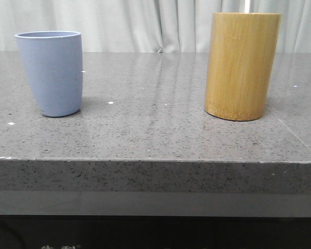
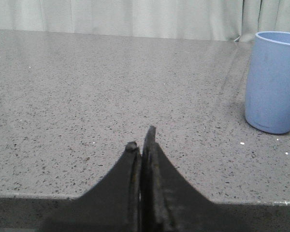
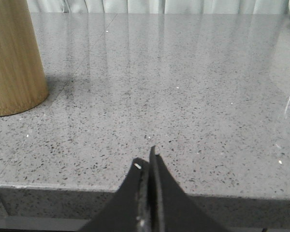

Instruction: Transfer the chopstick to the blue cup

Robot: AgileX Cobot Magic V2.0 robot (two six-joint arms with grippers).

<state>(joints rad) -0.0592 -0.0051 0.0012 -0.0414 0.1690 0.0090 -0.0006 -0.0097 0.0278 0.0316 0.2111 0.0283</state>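
Observation:
The blue cup stands upright on the left of the grey stone table; it also shows in the left wrist view. The upper end of a pale chopstick sticks out of the yellow-brown bamboo cylinder on the right; the rest is hidden inside. The cylinder also shows in the right wrist view. My left gripper is shut and empty, low by the table's front edge, apart from the cup. My right gripper is shut and empty, by the front edge, apart from the cylinder. Neither gripper shows in the front view.
The grey speckled table has its front edge near the camera. A pale curtain hangs behind the table. Bare tabletop lies between the cup and the cylinder.

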